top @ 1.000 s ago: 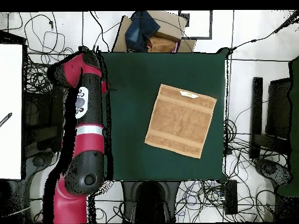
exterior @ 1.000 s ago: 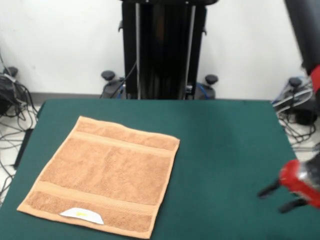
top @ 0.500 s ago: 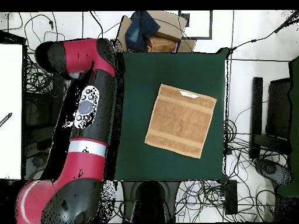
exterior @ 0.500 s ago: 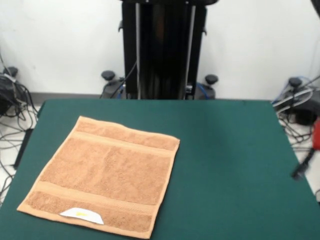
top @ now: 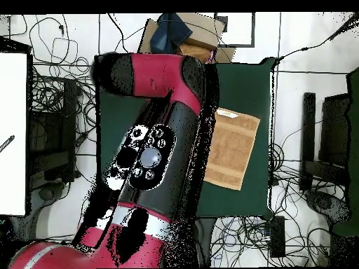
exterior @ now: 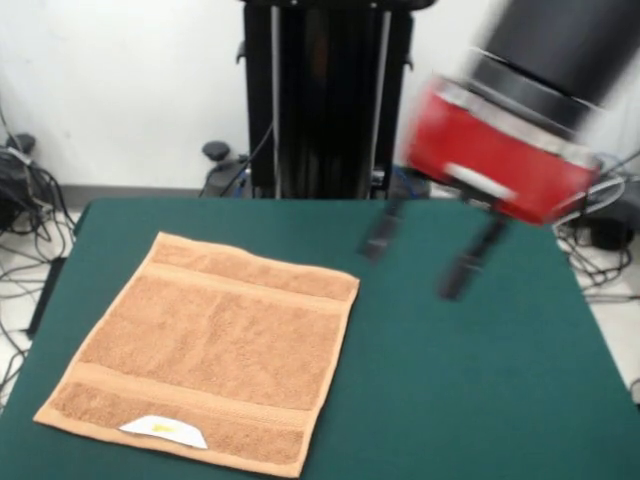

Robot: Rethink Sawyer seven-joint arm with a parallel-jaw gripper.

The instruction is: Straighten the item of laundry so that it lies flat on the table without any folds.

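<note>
One peach-orange terry hand towel lies spread flat on the green counter, toward its left half in the front view, with woven bands near two edges and a white label at the near edge. Right half of the counter is bare. Gripper hovers above it, beside the towel's far corner (jaws apart, empty).
</note>
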